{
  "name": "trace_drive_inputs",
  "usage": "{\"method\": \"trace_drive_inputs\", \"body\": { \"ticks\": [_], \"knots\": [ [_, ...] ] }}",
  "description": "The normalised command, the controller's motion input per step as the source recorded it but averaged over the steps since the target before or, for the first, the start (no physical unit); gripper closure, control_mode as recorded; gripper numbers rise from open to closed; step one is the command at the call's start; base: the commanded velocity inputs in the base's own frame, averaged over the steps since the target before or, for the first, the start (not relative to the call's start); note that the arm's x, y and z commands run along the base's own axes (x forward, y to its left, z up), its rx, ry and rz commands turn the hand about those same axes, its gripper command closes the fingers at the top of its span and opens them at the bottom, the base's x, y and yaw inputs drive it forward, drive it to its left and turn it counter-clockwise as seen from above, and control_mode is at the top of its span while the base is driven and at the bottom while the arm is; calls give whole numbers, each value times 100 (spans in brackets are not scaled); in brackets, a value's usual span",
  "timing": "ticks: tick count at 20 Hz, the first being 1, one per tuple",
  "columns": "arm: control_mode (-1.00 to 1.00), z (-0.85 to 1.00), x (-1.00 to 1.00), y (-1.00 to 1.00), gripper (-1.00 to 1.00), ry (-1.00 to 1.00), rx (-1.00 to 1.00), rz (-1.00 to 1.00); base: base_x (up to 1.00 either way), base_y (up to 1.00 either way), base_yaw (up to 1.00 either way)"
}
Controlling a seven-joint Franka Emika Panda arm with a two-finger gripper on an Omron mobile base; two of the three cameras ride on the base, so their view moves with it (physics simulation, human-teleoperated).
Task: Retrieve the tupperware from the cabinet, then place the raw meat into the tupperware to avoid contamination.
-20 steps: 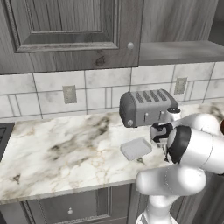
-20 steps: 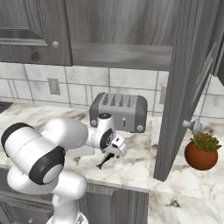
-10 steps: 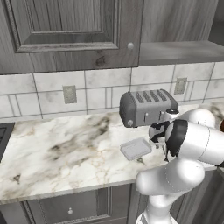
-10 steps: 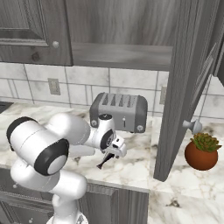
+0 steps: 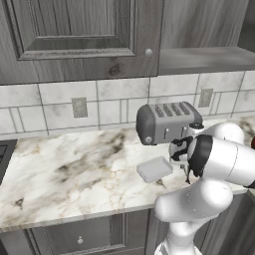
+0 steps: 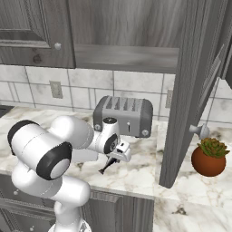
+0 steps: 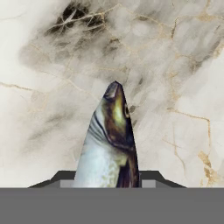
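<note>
Hand view: the raw fish (image 7: 111, 140), the meat of the task, rises between the two dark finger tips, its silvery belly and olive-brown back pointing away over veined marble countertop (image 7: 175, 65), and the jaws stand narrowed about its body so that the fish looks gripped. In the right base view the gripper (image 6: 114, 158) hangs just in front of the grey four-slot toaster (image 6: 123, 115), with the dark slender fish (image 6: 107, 166) slanting down from it toward the counter; whether its tip touches the marble cannot be told. In the left base view the whitish tupperware box (image 5: 155, 169) lies flat on the counter just in front of the toaster (image 5: 168, 122), beside the gripper (image 5: 188, 172), lid off. Above the toaster, the grey wood-grain wall cabinet (image 6: 127, 41) stands with one door (image 6: 190, 90) swung open. To the right of the toaster, past that door, sits a small succulent in a round terracotta pot (image 6: 208, 157).
</note>
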Motion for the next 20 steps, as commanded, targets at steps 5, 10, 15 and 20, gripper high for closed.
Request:
{"method": "trace_drive_inputs", "body": {
  "ticks": [5, 10, 15, 20],
  "knots": [
    [-100, 15, 0, 0, 100, -3, 0, 0, 0, 0, 0],
    [-100, 62, 0, 0, 100, -6, -1, 0, 0, 0, 0],
    [-100, 71, 0, 19, 100, -2, 0, 0, 0, 0, 0],
    [-100, 34, 0, 37, 100, 1, 0, -16, 0, 0, 0]
  ]
}}
